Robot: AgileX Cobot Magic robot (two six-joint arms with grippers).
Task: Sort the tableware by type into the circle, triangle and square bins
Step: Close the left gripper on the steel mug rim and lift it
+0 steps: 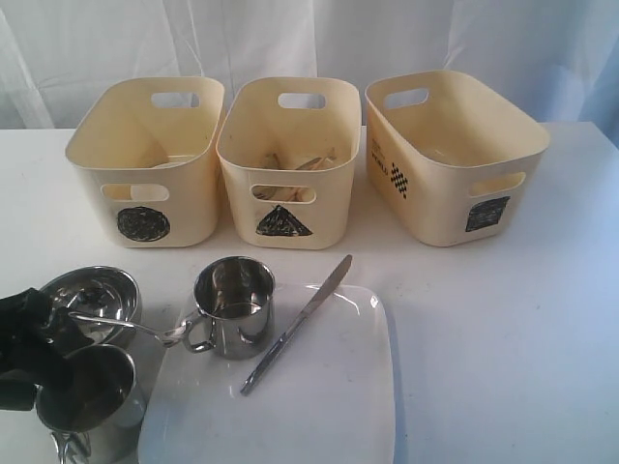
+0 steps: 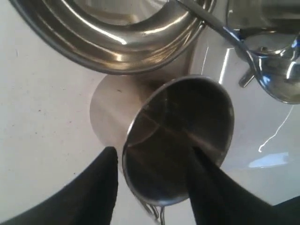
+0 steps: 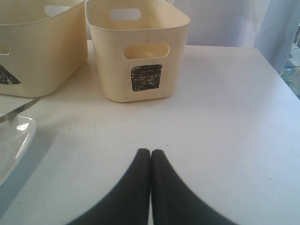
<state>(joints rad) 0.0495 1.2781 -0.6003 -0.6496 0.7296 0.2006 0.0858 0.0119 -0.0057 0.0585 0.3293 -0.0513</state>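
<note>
Exterior view shows a white table with three cream tubs along the far side: the circle bin (image 1: 145,164) on the left, the triangle bin (image 1: 288,164) in the middle and the square bin (image 1: 455,155) on the right. At the near left, the left gripper (image 1: 29,360) straddles a steel mug's wall with open fingers. The left wrist view shows one black finger (image 2: 96,187) outside the wall and the other inside the cup. The mug leans over, and whether its base touches the table cannot be told.

Just beyond it sits the steel bowl (image 1: 89,298), with a spoon (image 1: 121,322) lying across its rim. To the right, a second mug (image 1: 232,304) and a knife (image 1: 300,324) rest on the white square plate (image 1: 329,406). The right gripper (image 3: 150,153) hovers over bare table near the square bin, its fingers pressed together on nothing.

The likely trouble is the hold: a pinch on one thin, slick steel wall may let the leaning mug swing or slide free during a lift. The bowl and spoon sit very close, so a rising or turning mug could clip the spoon and flick it off, or shove the bowl. A mug dropped on the way to the far bins could strike the second mug or the plate.
</note>
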